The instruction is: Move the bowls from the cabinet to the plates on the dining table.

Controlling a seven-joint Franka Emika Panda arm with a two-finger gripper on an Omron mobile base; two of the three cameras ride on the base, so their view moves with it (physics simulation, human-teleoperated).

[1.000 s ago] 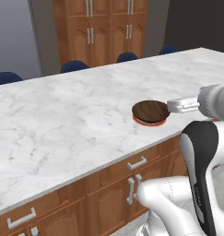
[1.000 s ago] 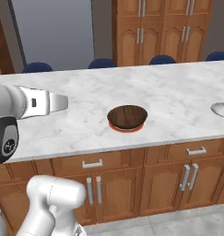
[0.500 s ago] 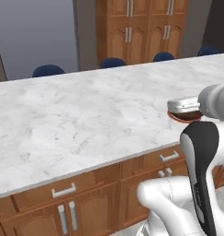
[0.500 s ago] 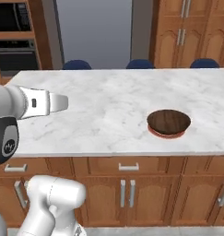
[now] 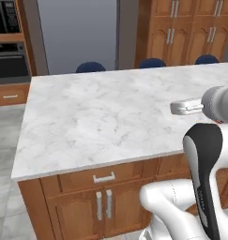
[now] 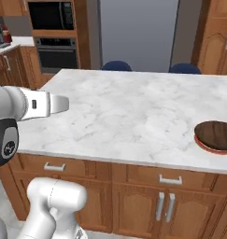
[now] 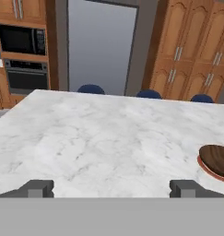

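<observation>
**One bowl delivered, the arm travels empty**

Nearest in the hand view, the gripper (image 7: pixel 111 189) stands with its jaws spread wide and nothing between them, hanging level above the near edge of the dining table (image 7: pixel 99 138). In the right base view the gripper (image 6: pixel 61 103) points out over the marble from about nine o'clock, well apart from any dish.

Farther along the tabletop, at roughly three o'clock in the hand view, the dark brown bowl (image 7: pixel 218 160) sits on the red-rimmed plate (image 7: pixel 213 173), whose rim shows as a thin crescent beneath it. The bowl is shallow, round and wood-grained, and it looks settled and centred.

That half of the job appears finished. The step in hand is judged to be the trip back for the red bowl, so the next move calls for reaching the cabinet with open jaws. Beyond the table stand blue chairs (image 7: pixel 90 89) and tall wooden cupboards (image 7: pixel 191 50).
</observation>
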